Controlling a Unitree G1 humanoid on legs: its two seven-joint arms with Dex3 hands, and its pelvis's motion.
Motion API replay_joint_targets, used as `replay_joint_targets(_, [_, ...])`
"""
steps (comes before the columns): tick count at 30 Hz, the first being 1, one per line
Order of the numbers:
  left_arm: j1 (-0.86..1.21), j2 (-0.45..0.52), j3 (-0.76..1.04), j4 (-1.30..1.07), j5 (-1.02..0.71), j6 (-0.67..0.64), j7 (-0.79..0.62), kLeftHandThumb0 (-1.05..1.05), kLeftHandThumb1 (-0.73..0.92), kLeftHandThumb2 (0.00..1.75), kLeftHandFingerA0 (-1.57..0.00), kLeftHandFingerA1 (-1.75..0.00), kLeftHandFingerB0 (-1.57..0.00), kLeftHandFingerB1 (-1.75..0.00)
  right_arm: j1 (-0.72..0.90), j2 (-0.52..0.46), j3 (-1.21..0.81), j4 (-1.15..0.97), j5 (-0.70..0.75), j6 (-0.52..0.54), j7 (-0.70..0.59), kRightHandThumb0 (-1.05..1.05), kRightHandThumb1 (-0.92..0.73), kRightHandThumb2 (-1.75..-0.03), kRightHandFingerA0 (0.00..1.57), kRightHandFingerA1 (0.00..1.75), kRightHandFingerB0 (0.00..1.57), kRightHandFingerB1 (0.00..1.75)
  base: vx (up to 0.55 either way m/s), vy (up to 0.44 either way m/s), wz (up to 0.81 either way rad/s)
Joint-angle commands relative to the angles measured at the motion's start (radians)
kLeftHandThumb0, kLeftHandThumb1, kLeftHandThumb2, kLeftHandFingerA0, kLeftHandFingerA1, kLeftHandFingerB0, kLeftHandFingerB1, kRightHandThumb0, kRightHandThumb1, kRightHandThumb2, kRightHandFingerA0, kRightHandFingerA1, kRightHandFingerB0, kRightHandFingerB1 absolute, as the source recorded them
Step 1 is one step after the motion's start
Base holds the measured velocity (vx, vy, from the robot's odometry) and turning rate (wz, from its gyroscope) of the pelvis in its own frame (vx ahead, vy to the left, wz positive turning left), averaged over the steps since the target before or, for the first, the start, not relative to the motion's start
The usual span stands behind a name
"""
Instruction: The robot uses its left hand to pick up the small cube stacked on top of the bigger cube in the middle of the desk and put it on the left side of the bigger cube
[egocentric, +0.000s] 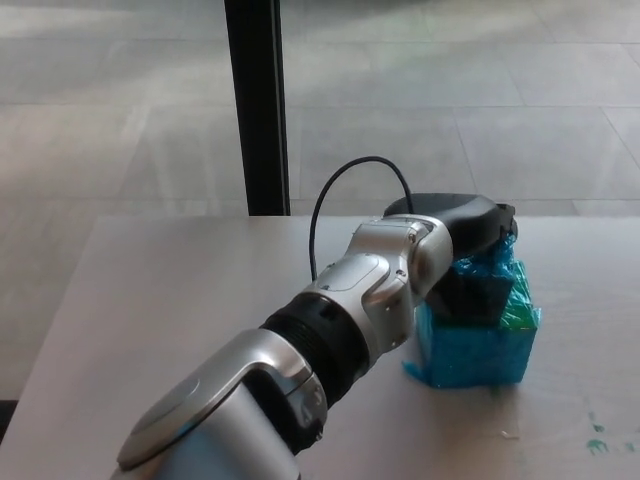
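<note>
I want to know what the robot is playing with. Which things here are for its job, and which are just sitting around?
For the job:
- left hand, over the cubes
- small cube, mostly hidden by the hand
- bigger cube, blue
- desk

Just there:
- black cable on the arm
- black post behind the desk
- green marks on the desk
</note>
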Motion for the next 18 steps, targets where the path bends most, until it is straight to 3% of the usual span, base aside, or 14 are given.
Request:
replay_joint_targets(1, [0.072, -0.004, -0.030, 0.039, 0.057, -0.008, 0.067, -0.31, 0.62, 0.65, -0.73, -1.54, -0.79, -0.76, 0.008, 0.005, -0.019, 0.003, 0.012, -0.034, -0.024, -0.40, -0.81, -0.64, 0.52, 0.60, 0.54, 0.39, 0.00, 0.000, 0.00])
replay_joint_targets(4, [0.097, 0.009, -0.022, 0.022, 0.062, -0.041, 0.145, -0.27, 0.66, 0.77, -0.76, -1.58, -0.72, -0.80, 0.002, 0.006, -0.022, 0.021, 0.008, -0.049, -0.030, -0.42, -0.81, -0.64, 0.54, 0.62, 0.59, 0.41, 0.00, 0.000, 0.00])
replay_joint_targets(6, [0.099, 0.013, -0.022, 0.031, 0.068, -0.048, 0.180, -0.31, 0.74, 0.75, -0.80, -1.74, -0.67, -1.17, 0.002, 0.003, -0.015, 0.024, -0.003, -0.056, -0.037, -0.41, -0.82, -0.64, 0.55, 0.61, 0.61, 0.41, 0.00, 0.000, 0.00])
replay_joint_targets(7, [0.096, 0.014, -0.022, 0.032, 0.068, -0.044, 0.176, -0.31, 0.68, 0.82, -0.81, -1.75, -0.71, -1.10, 0.004, 0.003, -0.016, 0.022, -0.001, -0.058, -0.034, -0.41, -0.82, -0.65, 0.53, 0.60, 0.60, 0.40, 0.00, 0.000, 0.00])
replay_joint_targets(10, [0.085, 0.014, -0.021, 0.039, 0.071, -0.034, 0.168, -0.31, 0.64, 0.88, -0.82, -1.75, -0.72, -1.12, 0.009, 0.001, -0.013, 0.015, -0.003, -0.055, -0.032, -0.42, -0.81, -0.64, 0.54, 0.58, 0.58, 0.40, 0.00, 0.000, 0.00])
replay_joint_targets(11, [0.082, 0.017, -0.022, 0.040, 0.074, -0.033, 0.171, -0.30, 0.65, 0.91, -0.86, -1.75, -0.71, -1.23, 0.010, 0.001, -0.011, 0.015, -0.006, -0.056, -0.035, -0.41, -0.81, -0.65, 0.55, 0.58, 0.59, 0.39, 0.00, 0.000, 0.00])
replay_joint_targets(12, [0.084, 0.022, -0.019, 0.038, 0.073, -0.041, 0.182, -0.32, 0.63, 0.91, -0.86, -1.75, -0.73, -1.18, 0.010, 0.000, -0.006, 0.020, -0.012, -0.062, -0.039, -0.42, -0.81, -0.64, 0.54, 0.58, 0.58, 0.39, 0.00, 0.000, 0.00])
replay_joint_targets(13, [0.084, 0.028, -0.007, 0.030, 0.065, -0.048, 0.196, -0.31, 0.60, 0.94, -0.86, -1.75, -0.71, -1.35, 0.009, -0.002, -0.004, 0.024, -0.015, -0.063, -0.040, -0.43, -0.80, -0.64, 0.55, 0.60, 0.58, 0.39, 0.00, 0.000, 0.00])
replay_joint_targets(15, [0.079, 0.039, 0.016, 0.017, 0.050, -0.054, 0.203, -0.31, 0.59, 0.99, -0.83, -1.75, -0.71, -1.29, 0.006, 0.000, -0.009, 0.022, -0.007, -0.046, -0.042, -0.44, -0.80, -0.64, 0.55, 0.60, 0.59, 0.39, 0.00, 0.000, 0.00])
replay_joint_targets(16, [0.077, 0.044, 0.034, 0.013, 0.040, -0.059, 0.211, -0.31, 0.59, 1.03, -0.86, -1.75, -0.71, -1.10, 0.006, 0.003, -0.010, 0.015, -0.006, -0.037, -0.050, -0.45, -0.79, -0.64, 0.56, 0.60, 0.60, 0.40, 0.00, 0.000, 0.00])
replay_joint_targets(17, [0.077, 0.044, 0.038, 0.013, 0.042, -0.061, 0.212, -0.31, 0.59, 1.03, -0.86, -1.75, -0.71, -1.10, 0.005, 0.003, -0.010, 0.014, -0.006, -0.035, -0.051, -0.45, -0.79, -0.64, 0.56, 0.60, 0.60, 0.40, 0.00, 0.000, 0.00])
replay_joint_targets(18, [0.064, 0.057, 0.055, 0.005, 0.037, -0.069, 0.222, -0.32, 0.61, 0.99, -0.88, -1.75, -0.73, -0.86, 0.008, 0.004, -0.011, 0.012, -0.004, -0.036, -0.047, -0.45, -0.79, -0.64, 0.56, 0.60, 0.60, 0.40, 0.00, 0.000, 0.00])
